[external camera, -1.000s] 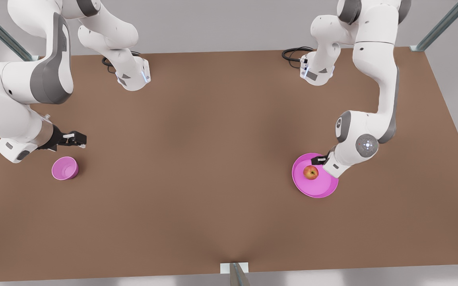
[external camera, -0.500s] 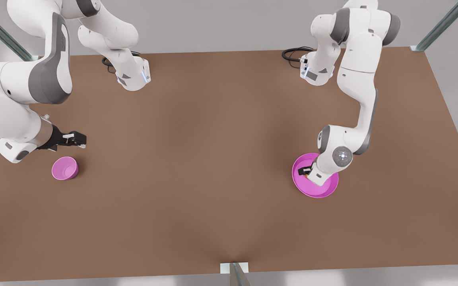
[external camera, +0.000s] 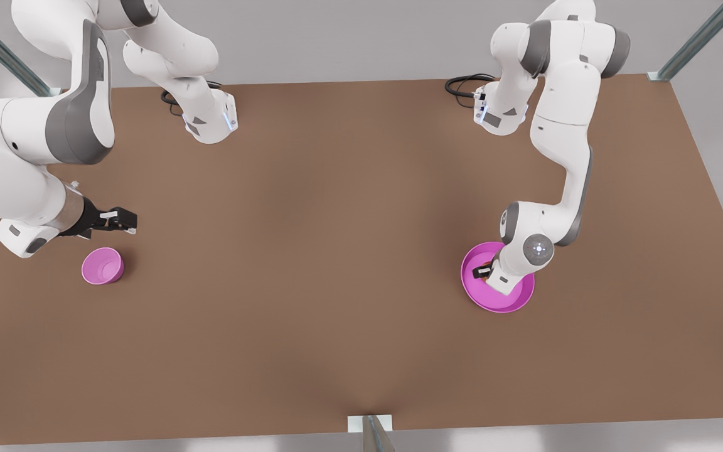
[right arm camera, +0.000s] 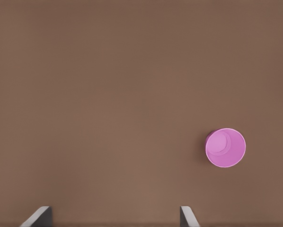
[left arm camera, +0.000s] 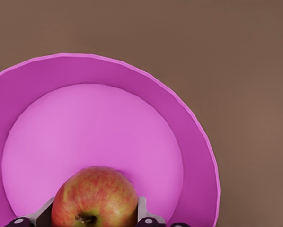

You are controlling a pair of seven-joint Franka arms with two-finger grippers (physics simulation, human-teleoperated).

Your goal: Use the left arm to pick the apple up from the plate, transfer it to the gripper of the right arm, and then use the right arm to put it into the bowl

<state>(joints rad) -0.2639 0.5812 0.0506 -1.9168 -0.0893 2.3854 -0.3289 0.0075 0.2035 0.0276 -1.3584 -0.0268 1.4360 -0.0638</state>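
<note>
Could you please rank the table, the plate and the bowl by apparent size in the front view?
1. Table, by far the largest.
2. Plate, partly covered by the left gripper.
3. Bowl, smallest.

Our left gripper (external camera: 482, 272) hangs low on the front view's right, forearm angled steeply down, its fingers (left arm camera: 142, 210) set on either side of the apple (left arm camera: 94, 197). Our right gripper (external camera: 124, 221) waits on the front view's left, held level, fingers (right arm camera: 188, 216) spread wide apart.

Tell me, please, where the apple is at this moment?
The apple sits on the plate at the front view's right, between the left gripper's fingers, far from the bowl.
</note>
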